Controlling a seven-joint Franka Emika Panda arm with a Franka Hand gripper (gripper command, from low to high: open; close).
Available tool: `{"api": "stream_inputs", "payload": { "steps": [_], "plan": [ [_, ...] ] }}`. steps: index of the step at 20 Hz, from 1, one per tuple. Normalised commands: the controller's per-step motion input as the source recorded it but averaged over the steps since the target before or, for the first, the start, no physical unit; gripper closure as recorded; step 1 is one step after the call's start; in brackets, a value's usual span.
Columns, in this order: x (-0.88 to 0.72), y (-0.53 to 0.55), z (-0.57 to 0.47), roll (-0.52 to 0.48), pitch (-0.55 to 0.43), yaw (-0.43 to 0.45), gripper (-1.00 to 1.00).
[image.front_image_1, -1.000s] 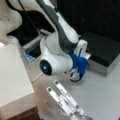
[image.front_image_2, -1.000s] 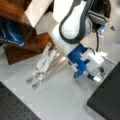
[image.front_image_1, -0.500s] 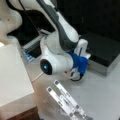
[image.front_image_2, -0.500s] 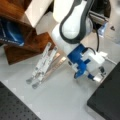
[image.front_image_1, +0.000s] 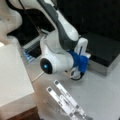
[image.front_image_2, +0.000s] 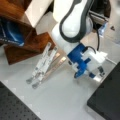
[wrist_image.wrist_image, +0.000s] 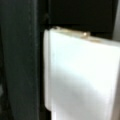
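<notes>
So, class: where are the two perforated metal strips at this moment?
In both front views the metal strips slant up off the grey table, side by side: beside the wooden block, and apart from the arm's blue claw mount.

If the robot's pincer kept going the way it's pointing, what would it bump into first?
Probably the black slab. In a front view the pincer hangs low and seems to point mostly sideways, at the black slab, with nothing seen between. Depth is unclear, so the grey tabletop might come first.
</notes>
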Motion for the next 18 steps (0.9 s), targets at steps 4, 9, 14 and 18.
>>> {"api": "stream_inputs", "payload": {
  "steps": [4, 9, 14, 18],
  "plan": [
    [0.15, 0.12, 0.12, 0.017, 0.065, -0.075, 1.00],
    [0.15, 0.10, 0.13, 0.002, 0.068, -0.084, 1.00],
    [0.13, 0.07, 0.16, -0.033, 0.044, -0.044, 1.00],
    [0.12, 0.06, 0.29, -0.097, 0.035, 0.049, 1.00]
  ]
}}
